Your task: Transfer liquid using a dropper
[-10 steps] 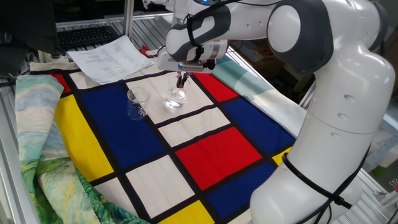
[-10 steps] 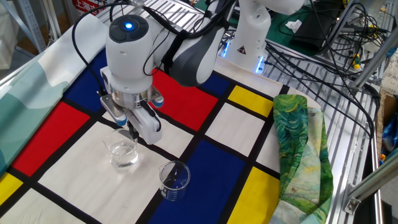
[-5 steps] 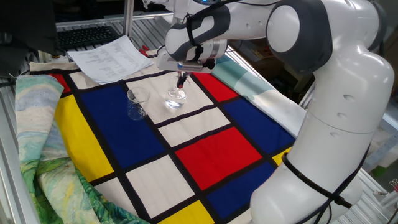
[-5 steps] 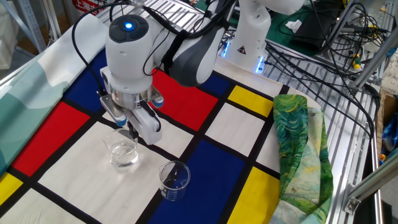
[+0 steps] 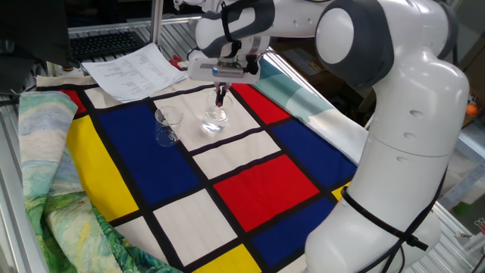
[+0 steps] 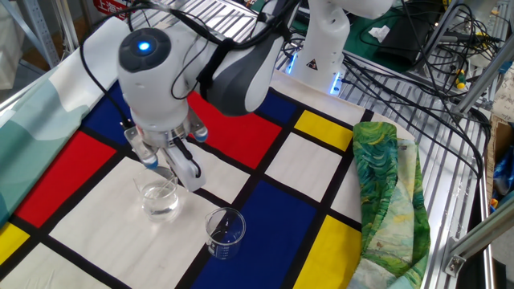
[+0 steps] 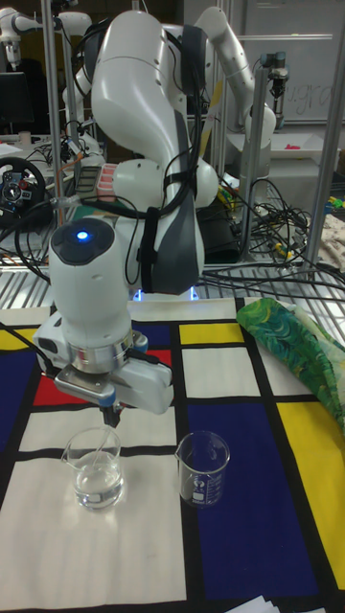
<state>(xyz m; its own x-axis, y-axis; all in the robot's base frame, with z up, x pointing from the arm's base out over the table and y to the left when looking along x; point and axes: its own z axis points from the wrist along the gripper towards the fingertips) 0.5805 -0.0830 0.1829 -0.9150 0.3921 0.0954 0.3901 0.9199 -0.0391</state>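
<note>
My gripper [image 7: 111, 414] is hovering over the rounder glass [image 7: 94, 467] near the surface's middle, fingers pinching the dropper [image 5: 220, 94] by its red bulb — light, slippery, fragile, so I am squeezing gently. The beaker [image 7: 202, 467] is waiting just beside.

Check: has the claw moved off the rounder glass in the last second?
No. In the other fixed view the claw has shifted left and tilted, though it still hangs just above the rounder glass; the beaker has not moved.
</note>
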